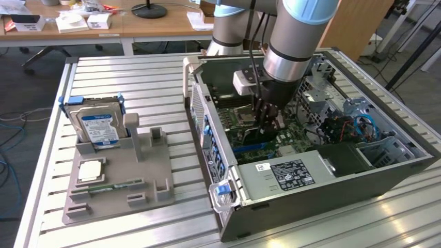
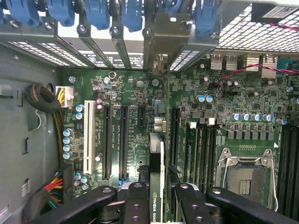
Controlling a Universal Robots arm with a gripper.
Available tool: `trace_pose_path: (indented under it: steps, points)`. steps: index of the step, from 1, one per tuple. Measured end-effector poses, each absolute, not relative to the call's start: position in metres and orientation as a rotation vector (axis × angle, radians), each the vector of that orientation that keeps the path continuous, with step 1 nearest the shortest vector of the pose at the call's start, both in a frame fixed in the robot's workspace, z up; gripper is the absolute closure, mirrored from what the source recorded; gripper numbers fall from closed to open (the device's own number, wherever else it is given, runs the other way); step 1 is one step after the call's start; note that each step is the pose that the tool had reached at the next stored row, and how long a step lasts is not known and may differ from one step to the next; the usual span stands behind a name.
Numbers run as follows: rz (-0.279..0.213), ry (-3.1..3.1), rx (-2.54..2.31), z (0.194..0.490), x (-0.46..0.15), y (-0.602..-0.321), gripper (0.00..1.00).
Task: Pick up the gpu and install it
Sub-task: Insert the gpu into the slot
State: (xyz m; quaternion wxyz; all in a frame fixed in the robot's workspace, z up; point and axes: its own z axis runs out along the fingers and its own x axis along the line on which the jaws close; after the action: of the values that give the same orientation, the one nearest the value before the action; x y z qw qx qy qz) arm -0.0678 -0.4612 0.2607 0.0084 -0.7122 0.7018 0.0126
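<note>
1. Step in hand, as judged: installation. Shows the thin, flat, dark circuit-card gpu (image 2: 156,158) already lifted and carried inside the open dark-grey metal computer case (image 1: 324,201), over the green motherboard (image 2: 135,88). Seating in a slot cannot be told from either view.
2. Tool state: black link-fingered gripper (image 2: 158,186) drawn in to a narrow gap, fingers (image 2: 135,200) clamped on both faces of the gpu. Presents the card edge-on, white-lettered label strip toward the wrist camera.
3. Place of the gpu: near the middle of the case, running lengthwise toward the case's rear wall and its row of blue plastic retaining clips (image 2: 60,11). Flanked by long black expansion slots (image 2: 123,140); anything directly beneath hidden by the card itself.
4. Demand of the step, as judged: card edge parallel to the slots and square over one of them, bracket end lined up with an opening in the case's rear wall, pressure straight toward the motherboard. Tilt likely to jam the edge connector.
5. Arm pose: silver-and-blue jointed robot arm (image 1: 296,46) reaching down into the case from above, wrist close to vertical, gripper pointing at the motherboard.
6. Outside the case, on the exterior view's left of it: grey moulded fixture tray (image 1: 127,165) on the slatted aluminium table (image 1: 124,77), carrying a boxy hard drive with blue-and-white label (image 1: 100,126), well apart from the gripper.
</note>
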Motion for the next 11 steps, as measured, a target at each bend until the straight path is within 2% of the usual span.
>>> trace_pose_path:
  steps: [11]
  points:
    - [0.039, 2.193, -2.225, 0.2581, -0.0678, -0.4611, 0.74]
